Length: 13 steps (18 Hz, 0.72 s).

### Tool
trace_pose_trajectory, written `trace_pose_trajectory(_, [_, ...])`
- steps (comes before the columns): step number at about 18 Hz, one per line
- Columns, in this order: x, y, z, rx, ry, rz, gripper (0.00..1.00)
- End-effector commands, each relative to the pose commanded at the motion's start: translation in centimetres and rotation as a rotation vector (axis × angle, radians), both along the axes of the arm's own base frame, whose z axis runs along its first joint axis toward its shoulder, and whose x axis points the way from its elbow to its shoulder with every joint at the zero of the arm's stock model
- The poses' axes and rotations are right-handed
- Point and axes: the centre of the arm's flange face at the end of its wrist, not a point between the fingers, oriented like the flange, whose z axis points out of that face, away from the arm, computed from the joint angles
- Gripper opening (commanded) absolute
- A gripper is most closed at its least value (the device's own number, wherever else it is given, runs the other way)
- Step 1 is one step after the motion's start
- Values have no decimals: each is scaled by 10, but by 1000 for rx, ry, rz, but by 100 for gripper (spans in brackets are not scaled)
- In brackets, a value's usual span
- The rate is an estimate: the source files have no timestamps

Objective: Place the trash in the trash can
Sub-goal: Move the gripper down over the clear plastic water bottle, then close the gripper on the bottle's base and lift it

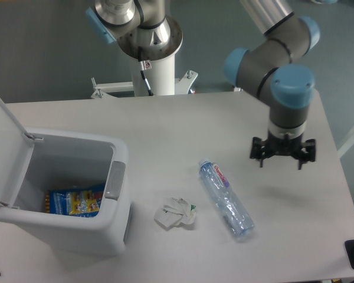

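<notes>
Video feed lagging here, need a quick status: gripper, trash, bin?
Gripper open, empty, above table right of the bottle. Bottle and paper wad on table, untouched. Trash can lid up, snack packet inside. Nothing blocking.
</notes>
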Motion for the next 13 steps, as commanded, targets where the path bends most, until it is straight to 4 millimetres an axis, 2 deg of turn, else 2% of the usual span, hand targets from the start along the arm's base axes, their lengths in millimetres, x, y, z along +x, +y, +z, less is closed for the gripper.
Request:
trace_pose_trajectory(4, [33, 16, -24, -21, -45, 29, 100])
trace_pose_trajectory(5, [34, 15, -27, -25, -48, 65, 100])
trace_pose_trajectory(7, [33, 33, -40, -24, -54, 114, 100])
trace_pose_trajectory(12, [9, 71, -39, 38, -39, 278, 100])
trace_pose_trajectory(13, [4, 78, -43, 42, -41, 308, 100])
